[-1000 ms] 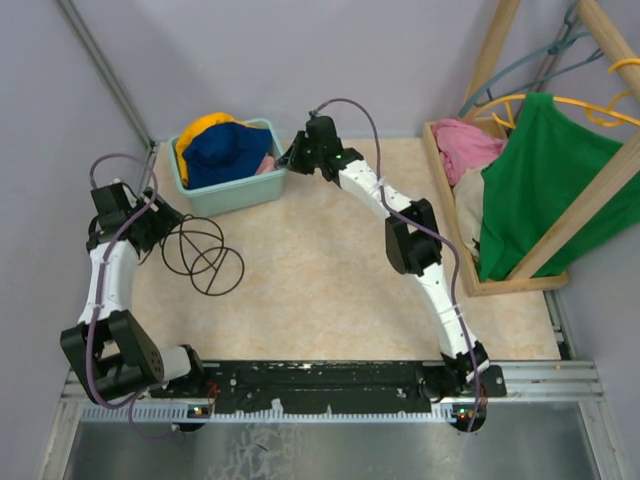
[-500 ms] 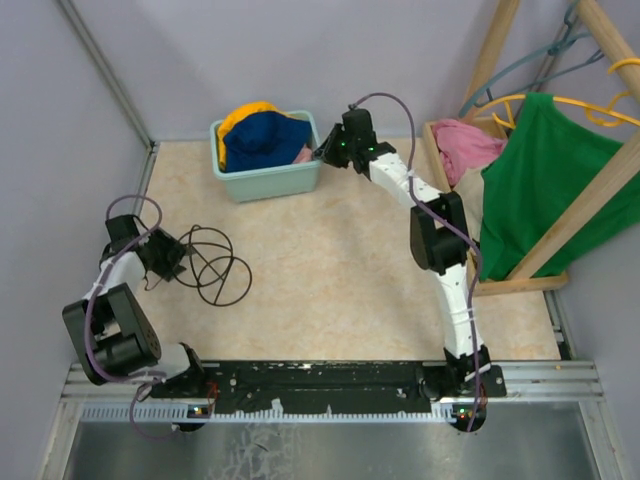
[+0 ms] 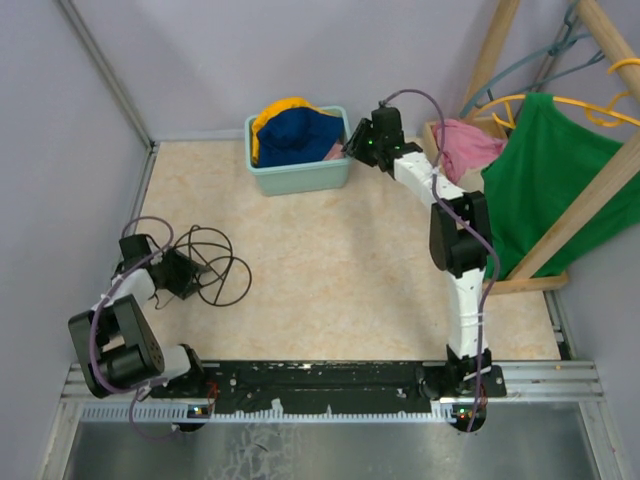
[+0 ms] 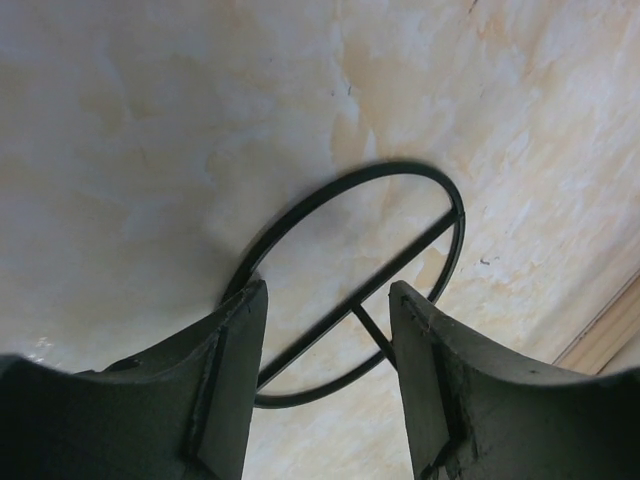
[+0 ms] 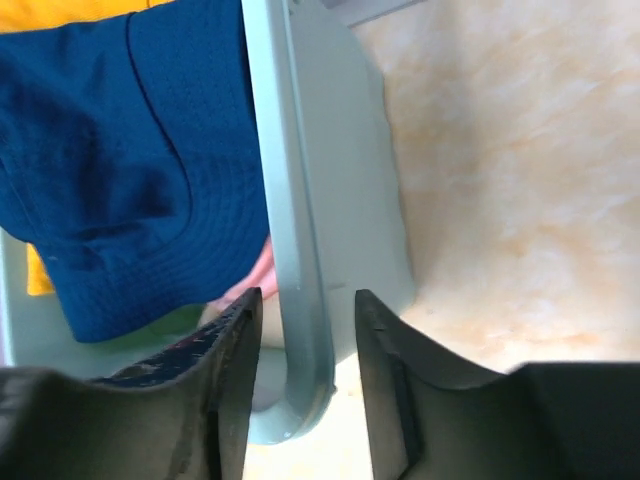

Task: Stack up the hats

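Note:
A navy blue hat (image 3: 303, 135) lies on a yellow-orange hat (image 3: 275, 110) inside a teal bin (image 3: 300, 180) at the back of the table. My right gripper (image 3: 352, 147) has its jaws astride the bin's right rim (image 5: 300, 250), one inside and one outside, not shut on it. The right wrist view shows the navy hat (image 5: 120, 170), a yellow edge (image 5: 80, 10) and a bit of pink fabric (image 5: 258, 280) under it. My left gripper (image 3: 183, 272) is low at the near left; its jaws (image 4: 328, 290) stand apart and empty over the table. A beige hat is not clearly seen.
A black wire ring and looped cable (image 3: 215, 265) lie just beyond the left gripper, the ring's crossbar (image 4: 400, 268) showing between its fingers. A wooden crate (image 3: 440, 200) at the right holds pink cloth (image 3: 465, 145) and beige fabric (image 3: 468, 205). A green shirt (image 3: 540, 170) hangs there.
The right gripper has moved right along the back with the teal bin and its hats. The left arm has drawn back to the near left beside the wire loops.

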`<action>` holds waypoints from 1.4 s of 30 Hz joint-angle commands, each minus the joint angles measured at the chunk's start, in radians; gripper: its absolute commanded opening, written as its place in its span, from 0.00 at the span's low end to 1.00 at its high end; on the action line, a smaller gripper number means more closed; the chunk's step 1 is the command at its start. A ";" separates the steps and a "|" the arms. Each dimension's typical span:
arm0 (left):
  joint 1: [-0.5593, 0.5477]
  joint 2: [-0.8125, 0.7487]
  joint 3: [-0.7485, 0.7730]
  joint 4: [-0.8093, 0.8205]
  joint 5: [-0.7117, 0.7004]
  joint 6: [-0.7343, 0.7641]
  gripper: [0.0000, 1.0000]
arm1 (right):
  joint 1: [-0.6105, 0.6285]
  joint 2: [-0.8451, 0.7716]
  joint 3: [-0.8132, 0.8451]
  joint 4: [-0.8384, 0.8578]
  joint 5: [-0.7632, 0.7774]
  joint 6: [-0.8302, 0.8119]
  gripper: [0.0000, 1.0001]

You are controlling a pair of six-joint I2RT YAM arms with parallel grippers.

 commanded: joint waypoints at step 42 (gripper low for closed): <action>-0.670 0.516 0.377 0.327 -0.043 -0.239 0.67 | 0.186 -0.845 -0.858 -0.179 -0.107 -0.190 0.70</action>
